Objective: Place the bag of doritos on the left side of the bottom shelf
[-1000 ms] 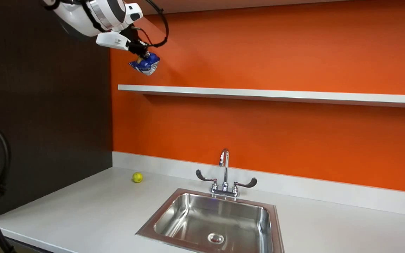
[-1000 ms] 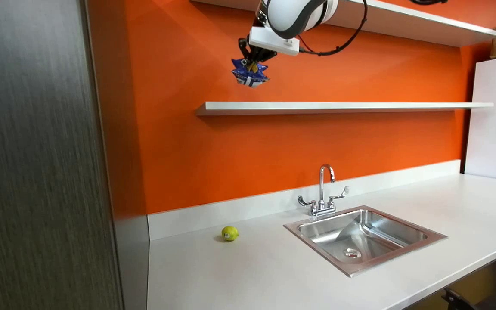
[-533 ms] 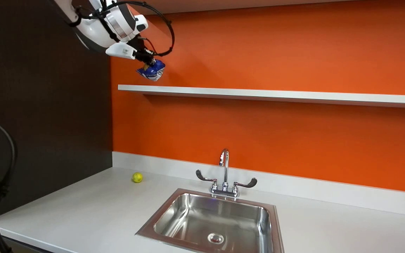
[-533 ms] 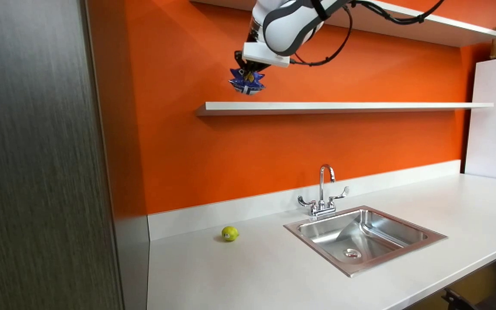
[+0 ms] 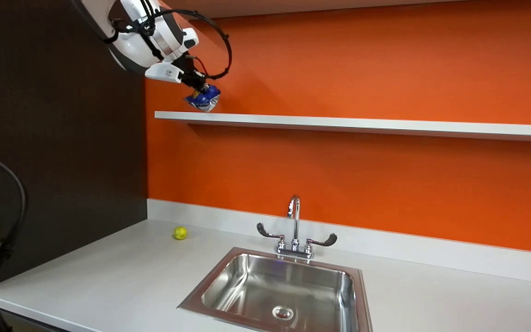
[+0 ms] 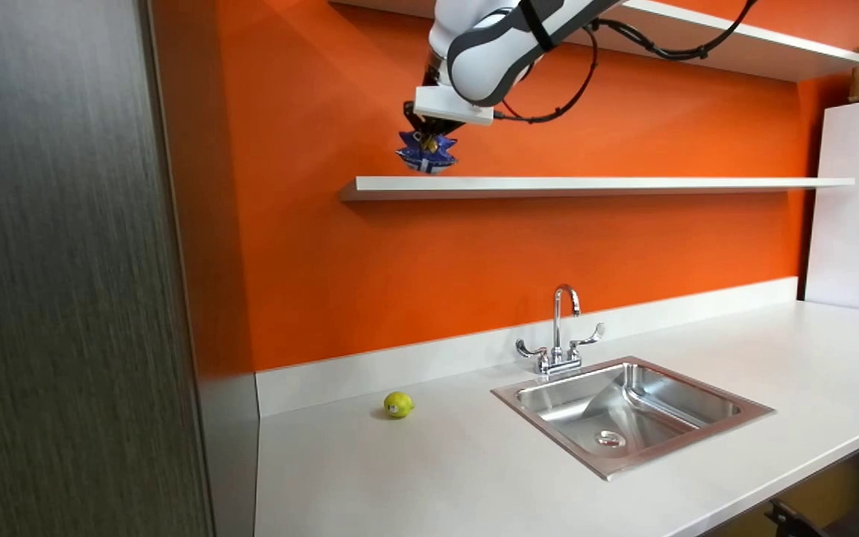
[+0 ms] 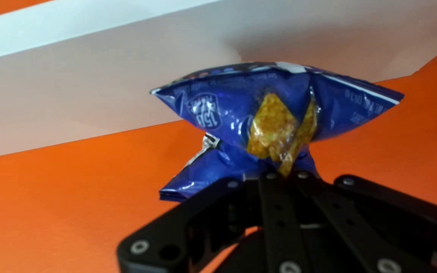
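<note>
The bag of doritos, a crinkly blue bag with white marks and a chip picture, shows in both exterior views (image 5: pixel 206 99) (image 6: pixel 425 156) and in the wrist view (image 7: pixel 222 106). My gripper (image 7: pixel 285 176) is shut on the bag's pinched middle; it also shows in both exterior views (image 5: pixel 201 86) (image 6: pixel 429 130). The bottom shelf, a long thin white board, spans the orange wall (image 5: pixel 339 122) (image 6: pixel 586 186). The bag hangs just above the shelf near its left end. In the wrist view the shelf (image 7: pixel 89 83) lies behind the bag. I cannot tell whether they touch.
A higher white shelf (image 6: pixel 735 39) runs above the arm. A dark panel (image 5: pixel 62 138) stands to the left of the shelf. Below are the countertop (image 5: pixel 109 272), a steel sink (image 5: pixel 288 286), a faucet (image 5: pixel 296 221) and a small yellow-green ball (image 5: pixel 179 233).
The gripper, still holding the bag, has come down toward the bottom shelf. In the exterior views it has also shifted slightly sideways. The shelf and the ball have not moved.
</note>
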`<state>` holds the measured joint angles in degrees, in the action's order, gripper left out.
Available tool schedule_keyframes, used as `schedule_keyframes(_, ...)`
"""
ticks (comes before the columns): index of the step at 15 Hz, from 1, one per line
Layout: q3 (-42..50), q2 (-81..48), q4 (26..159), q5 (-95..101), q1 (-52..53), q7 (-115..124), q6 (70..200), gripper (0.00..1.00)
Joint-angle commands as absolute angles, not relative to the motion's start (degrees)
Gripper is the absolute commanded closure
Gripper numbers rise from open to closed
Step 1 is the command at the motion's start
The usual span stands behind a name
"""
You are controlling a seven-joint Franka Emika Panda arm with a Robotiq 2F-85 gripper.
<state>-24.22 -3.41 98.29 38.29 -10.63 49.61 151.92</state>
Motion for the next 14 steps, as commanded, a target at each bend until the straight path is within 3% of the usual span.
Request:
schedule_keyframes(1, -24.4, -5.2, 94.6, 40.6, -9.6, 52.1, 148.1, 0.74)
schedule_keyframes(2, -24.4, -5.3, 94.3, 40.6, -9.5, 52.1, 147.5, 0.73)
schedule_keyframes(6, -24.3, -5.8, 93.3, 40.6, -8.9, 52.7, 146.0, 0.44)
schedule_keyframes(7, -16.8, -5.5, 93.2, 39.0, -1.8, 52.0, 145.9, 0.37)
schedule_keyframes(11, -11.4, -6.0, 92.4, 38.1, 3.7, 52.8, 145.3, 0.05)
schedule_keyframes(14, -9.1, -6.2, 92.1, 37.1, 6.4, 54.2, 144.8, 0.0)
